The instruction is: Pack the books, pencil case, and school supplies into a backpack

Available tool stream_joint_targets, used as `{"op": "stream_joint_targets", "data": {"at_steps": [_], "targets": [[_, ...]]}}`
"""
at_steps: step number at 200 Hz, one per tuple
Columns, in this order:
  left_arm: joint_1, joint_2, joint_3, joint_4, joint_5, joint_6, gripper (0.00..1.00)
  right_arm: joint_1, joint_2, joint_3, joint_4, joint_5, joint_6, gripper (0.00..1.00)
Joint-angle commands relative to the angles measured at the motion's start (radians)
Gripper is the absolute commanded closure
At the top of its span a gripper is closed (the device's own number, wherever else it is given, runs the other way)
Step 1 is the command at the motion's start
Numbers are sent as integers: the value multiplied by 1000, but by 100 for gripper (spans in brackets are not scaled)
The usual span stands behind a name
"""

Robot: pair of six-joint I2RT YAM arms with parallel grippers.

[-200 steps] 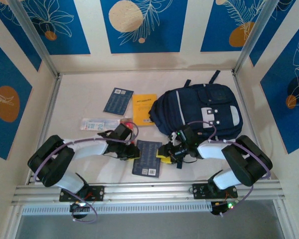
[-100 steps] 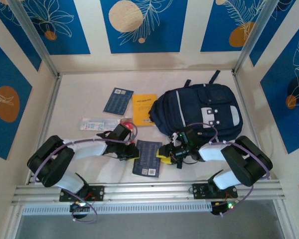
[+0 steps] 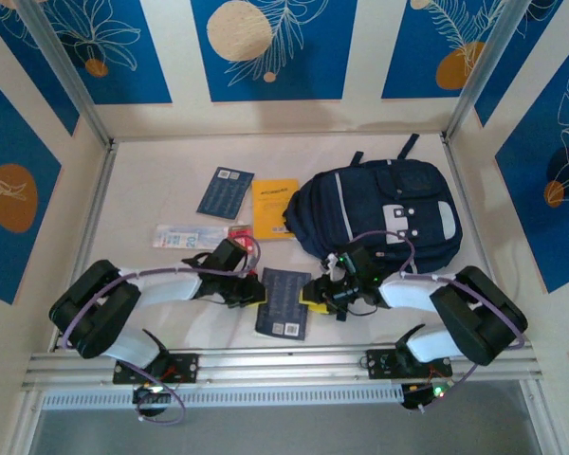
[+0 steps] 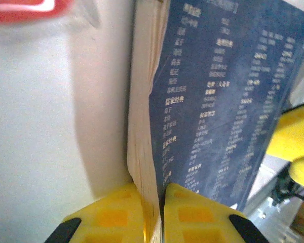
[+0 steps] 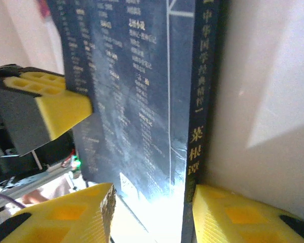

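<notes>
navy thin flat book with white print [image 3: 283, 301] is lying at the top view's lower centre; left gripper [image 4: 159, 191] is pinching its page edge shut, right gripper [image 5: 151, 202] is straddling its spine, jaws apart, grip unclear.

left pincer [image 4: 160, 193] | closed onto near navy book [image 3: 284, 301] | book nudged right

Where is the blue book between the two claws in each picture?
Top external: the book lies near the front edge of the table, between the left claw and the right claw.
Left wrist: its cover fills the right half, and the left claw pinches its page edge at the bottom.
Right wrist: its cover fills the middle, with the spine on the right.
Shared landmark: the yellow left claw at the book's edge.
</notes>
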Motion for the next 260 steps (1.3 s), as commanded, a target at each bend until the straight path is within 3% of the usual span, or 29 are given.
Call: {"op": "stream_joint_targets", "data": {"at_steps": [1,32,60,95,142,171,188,208,221,237,260], "targets": [[-72,-51,7,215,270,-21,100,0,-22,27,-94,53,-86,56],[-66,-148,10,188,271,-33,100,-42,-89,-18,-110,41,-79,54],[-58,-208,5,176,272,-40,100,-71,-143,-33,-145,37,-91,40],[-55,-236,-12,195,272,-55,100,-117,-129,-40,-70,-75,-86,34],[-47,-224,6,200,265,-51,100,-155,-100,-60,270,-341,73,44],[-25,-237,45,98,231,0,100,-188,-180,-65,285,-400,114,68],[-1,-252,62,36,204,13,86,-228,-260,-56,194,-369,114,84],[19,-280,84,-11,153,-16,55,-280,-365,-49,136,-267,173,93],[26,-301,107,-36,110,-42,41,-298,-427,-21,40,-152,190,95],[32,-320,150,-71,54,-71,30,-302,-500,4,-16,14,254,95],[45,-331,205,-85,-4,-118,21,-289,-581,17,25,236,372,97]]}}
